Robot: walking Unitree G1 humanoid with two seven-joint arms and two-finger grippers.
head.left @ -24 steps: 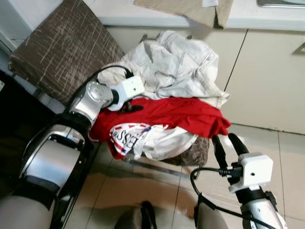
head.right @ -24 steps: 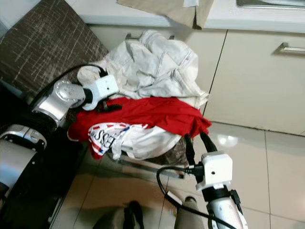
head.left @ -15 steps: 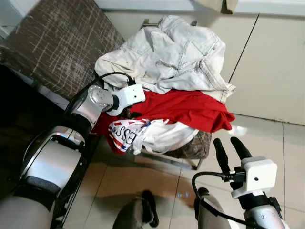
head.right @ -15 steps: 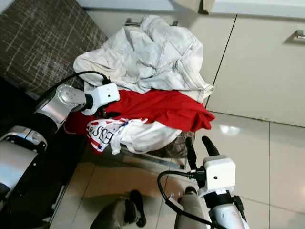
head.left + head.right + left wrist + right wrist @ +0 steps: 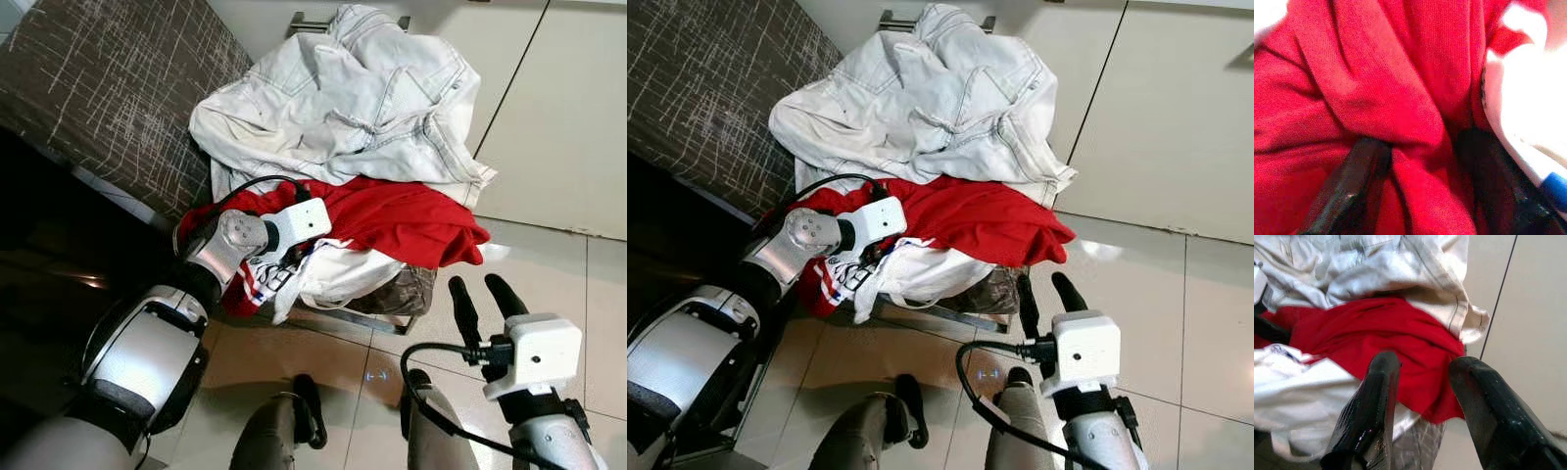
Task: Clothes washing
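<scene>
A pile of laundry lies on a low stool: pale denim clothes [image 5: 343, 98] on top, a red garment [image 5: 411, 220] under them, and a white shirt with red and blue print [image 5: 338, 279] at the bottom. My left gripper [image 5: 299, 251] is pushed into the left side of the red garment. In the left wrist view its two black fingers [image 5: 1359, 171] stand open around a fold of red cloth [image 5: 1400, 112]. My right gripper [image 5: 475, 286] hangs open to the right of the pile, above the floor, with nothing between its fingers [image 5: 1376, 396].
A brown woven cushion [image 5: 108, 88] slopes at the left, with dark shadow below it. Cream cabinet doors [image 5: 558, 117] stand behind the pile. Glossy beige floor tiles [image 5: 578, 284] spread to the right. The stool's brown seat [image 5: 407, 292] peeks out under the clothes.
The camera has tilted down and closed in on the pile. My left gripper has pushed deeper into the red garment, toward the printed shirt. The right gripper stays open.
</scene>
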